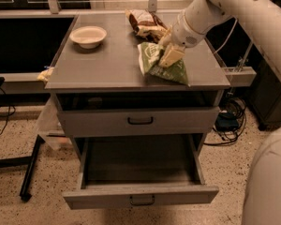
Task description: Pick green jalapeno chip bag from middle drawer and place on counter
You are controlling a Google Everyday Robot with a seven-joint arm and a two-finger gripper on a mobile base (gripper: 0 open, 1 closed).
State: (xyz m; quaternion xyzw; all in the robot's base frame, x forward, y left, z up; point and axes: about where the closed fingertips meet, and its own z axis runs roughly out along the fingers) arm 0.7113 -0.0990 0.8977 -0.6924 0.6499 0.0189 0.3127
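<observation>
hand on green jalapeno chip bag atop counter, bag top behind it, grip unclear

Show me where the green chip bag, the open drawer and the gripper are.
green jalapeno chip bag [176, 73], camera view, lower green corner.
middle drawer [98, 198], camera view, front panel of the pulled-out tray.
gripper [171, 55], camera view, its tip, over the bag on the counter [107, 64].

readable text: none | green jalapeno chip bag: pale label at its 10 o'clock end, lettering could not be made out | brown and white snack bag: print not legible | gripper: sat on the green bag, at 3 o'clock on the counter
</observation>
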